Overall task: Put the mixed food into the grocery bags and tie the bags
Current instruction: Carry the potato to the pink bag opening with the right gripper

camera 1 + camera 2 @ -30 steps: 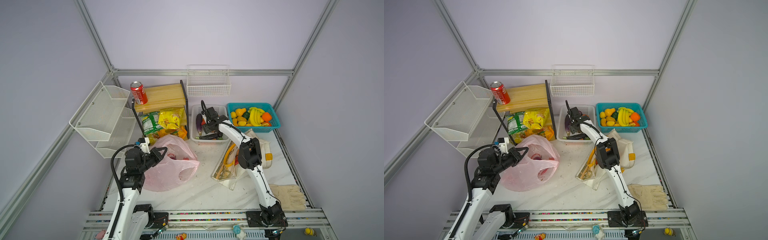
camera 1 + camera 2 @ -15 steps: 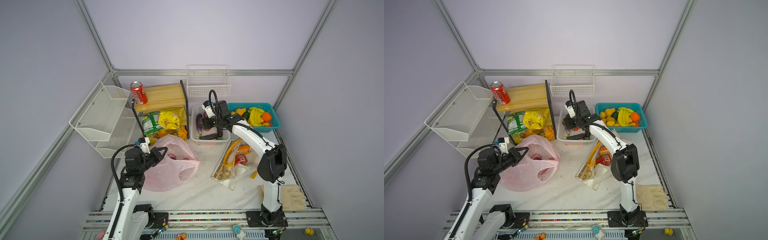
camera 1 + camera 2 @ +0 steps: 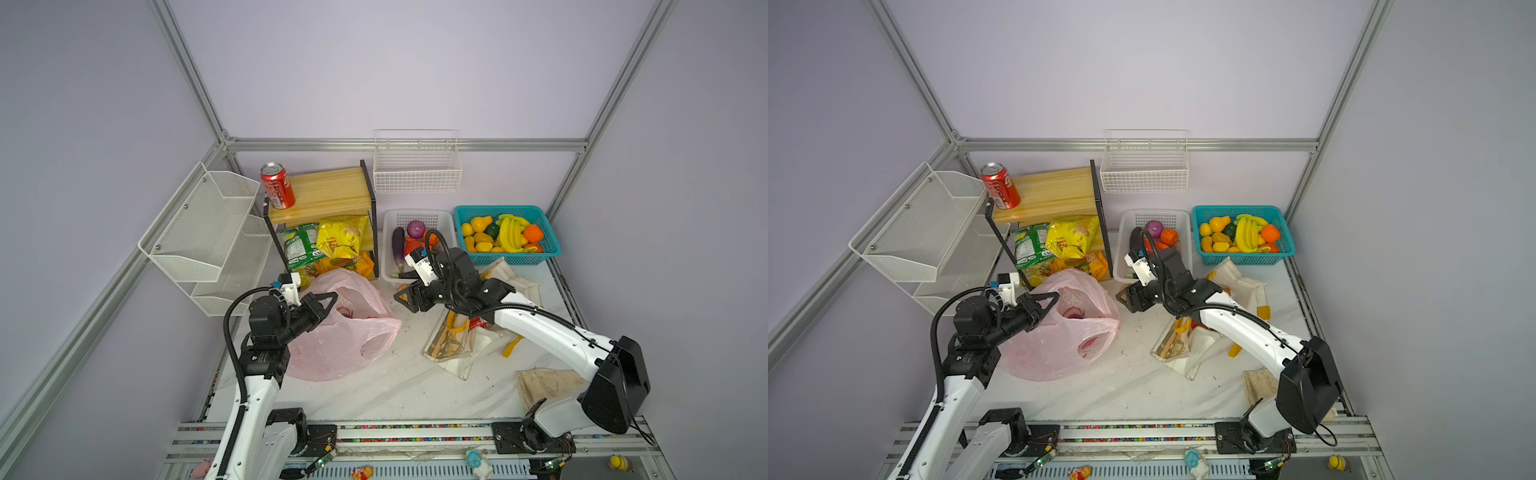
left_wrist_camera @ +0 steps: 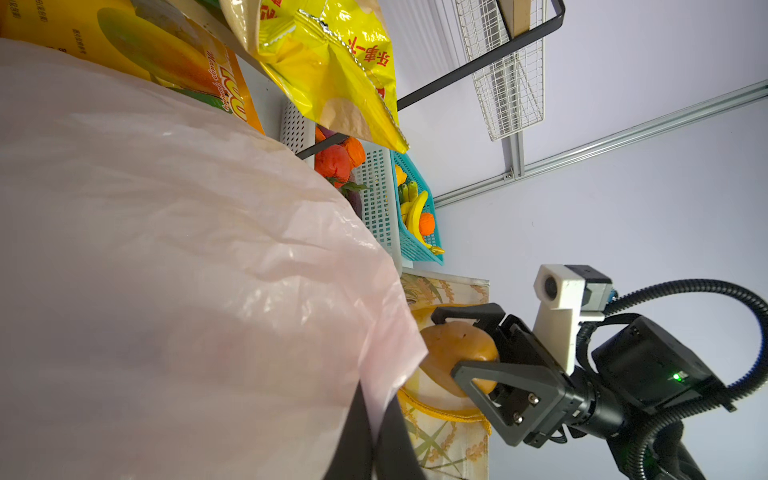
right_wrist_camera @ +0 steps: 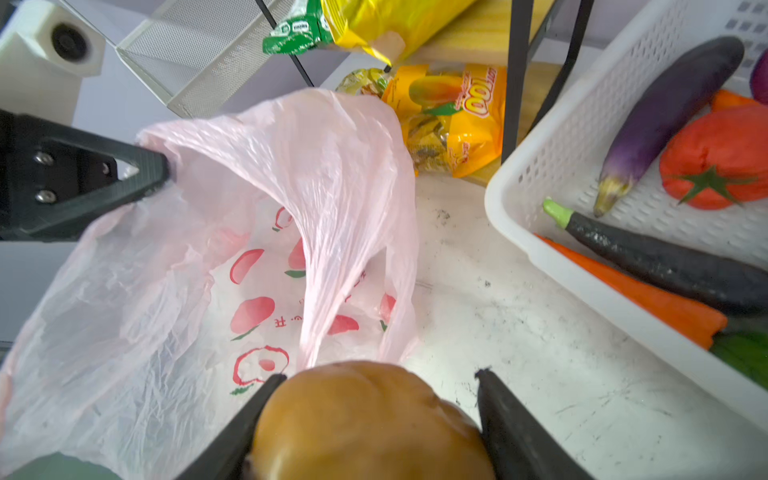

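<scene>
Working over a scuffed, lilac-walled tabletop point(image 3: 395, 388), left hand point(image 3: 331, 296) pinches pink bag point(image 3: 332, 351), right hand point(image 3: 401, 296) clamps potato point(image 5: 365, 419).

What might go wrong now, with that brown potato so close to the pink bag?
The right gripper holds the potato beside the pink bag, not yet over its opening; let go now, it would probably land on the table and roll away.
The left gripper pinches only a small bit of the thin rim; the potato's weight dropping in might pull the plastic free.
</scene>
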You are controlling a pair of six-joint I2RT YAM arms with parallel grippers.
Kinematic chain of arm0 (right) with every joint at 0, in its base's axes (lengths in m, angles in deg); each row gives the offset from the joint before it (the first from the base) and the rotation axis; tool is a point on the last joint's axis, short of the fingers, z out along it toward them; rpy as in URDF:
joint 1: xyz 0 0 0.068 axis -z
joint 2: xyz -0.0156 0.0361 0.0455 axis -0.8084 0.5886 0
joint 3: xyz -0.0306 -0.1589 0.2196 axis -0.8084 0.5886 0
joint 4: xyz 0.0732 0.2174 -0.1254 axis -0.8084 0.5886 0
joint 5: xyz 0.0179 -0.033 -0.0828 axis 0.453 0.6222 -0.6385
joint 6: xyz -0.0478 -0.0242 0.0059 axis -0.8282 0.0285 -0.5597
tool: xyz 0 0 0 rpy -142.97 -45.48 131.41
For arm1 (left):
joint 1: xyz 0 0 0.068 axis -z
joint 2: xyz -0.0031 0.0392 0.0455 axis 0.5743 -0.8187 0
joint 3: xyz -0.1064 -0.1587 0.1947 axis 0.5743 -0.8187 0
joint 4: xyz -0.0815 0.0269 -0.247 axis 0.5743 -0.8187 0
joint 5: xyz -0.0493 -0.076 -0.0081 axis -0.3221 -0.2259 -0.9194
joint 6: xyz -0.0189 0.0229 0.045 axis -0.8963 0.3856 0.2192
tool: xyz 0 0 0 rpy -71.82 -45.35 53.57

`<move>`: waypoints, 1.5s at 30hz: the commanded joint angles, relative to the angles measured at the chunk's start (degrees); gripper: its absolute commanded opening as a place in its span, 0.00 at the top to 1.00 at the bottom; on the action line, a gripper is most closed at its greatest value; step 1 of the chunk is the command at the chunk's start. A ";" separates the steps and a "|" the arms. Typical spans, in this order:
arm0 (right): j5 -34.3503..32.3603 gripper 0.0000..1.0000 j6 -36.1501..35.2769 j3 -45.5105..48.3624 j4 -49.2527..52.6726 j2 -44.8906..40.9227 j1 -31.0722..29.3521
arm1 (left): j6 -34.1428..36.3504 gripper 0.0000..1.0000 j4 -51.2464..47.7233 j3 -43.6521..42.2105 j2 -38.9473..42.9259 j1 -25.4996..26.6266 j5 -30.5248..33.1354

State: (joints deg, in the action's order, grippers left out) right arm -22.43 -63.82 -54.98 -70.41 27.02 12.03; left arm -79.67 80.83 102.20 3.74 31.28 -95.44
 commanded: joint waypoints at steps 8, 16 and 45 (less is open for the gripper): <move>6.72 0.53 7.45 12.00 -10.99 -2.76 -2.34 | -1.19 1.00 2.96 -2.41 0.96 -0.36 -2.59; 8.03 0.55 9.89 15.60 -18.79 2.43 -4.74 | -1.78 1.00 3.02 -2.76 1.22 -0.37 -2.86; -4.16 0.57 26.04 23.55 -56.45 5.09 -8.96 | -2.89 1.00 4.83 -1.79 -0.96 1.06 -5.62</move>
State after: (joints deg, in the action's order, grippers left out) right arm -22.67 -42.29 -30.68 -117.66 31.56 3.40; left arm -82.64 83.10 101.80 3.21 31.52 -98.55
